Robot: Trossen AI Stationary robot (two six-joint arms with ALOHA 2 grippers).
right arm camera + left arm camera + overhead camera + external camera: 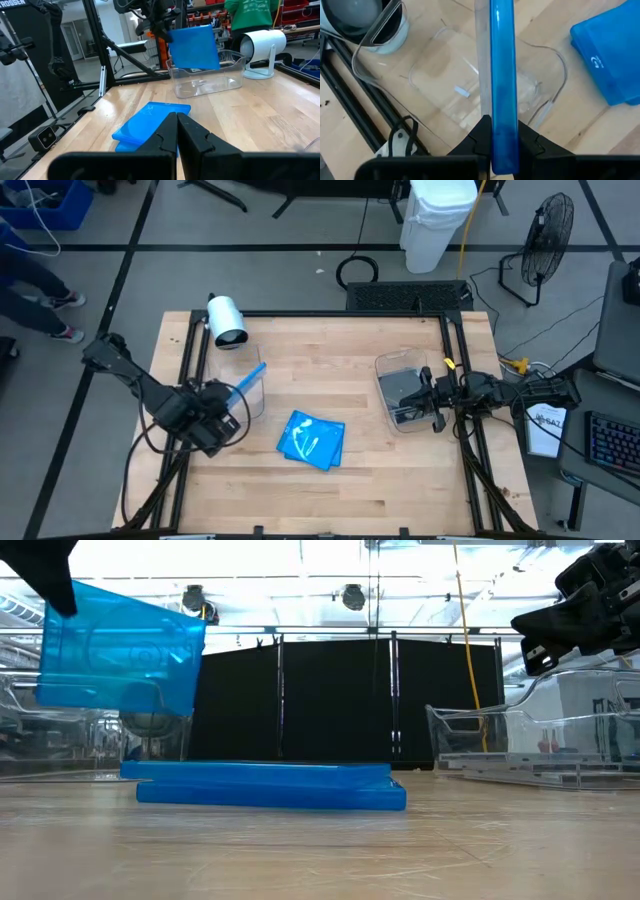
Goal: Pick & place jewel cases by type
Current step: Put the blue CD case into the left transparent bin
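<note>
My left gripper point(501, 134) is shut on a bright blue jewel case point(501, 65), held on edge above a clear tub point(445, 85) at the table's left. The same case point(120, 645) shows in the low view, hanging clear of the wood. Two more blue jewel cases point(312, 440) lie stacked flat on the table's middle. Dark jewel cases point(403, 392) lie in a second clear tub point(392, 368) at the right. My right gripper point(177, 127) is shut and level at that tub, touching nothing. My left gripper pinches the blue jewel case between its two fingers point(479, 136), one on each flat face, near the case's upper corner point(62, 598). The fingers slant down from above. The case hangs below them on edge, a little tilted, clear of the tub and table.
A white camera point(227, 320) on a stand sits at the far left corner of the table, just behind the left tub. Black frame rails point(185, 370) run along the table's left, right and far sides. Bare wood lies near the front edge. A person in green point(250, 15) stands beyond the table.
</note>
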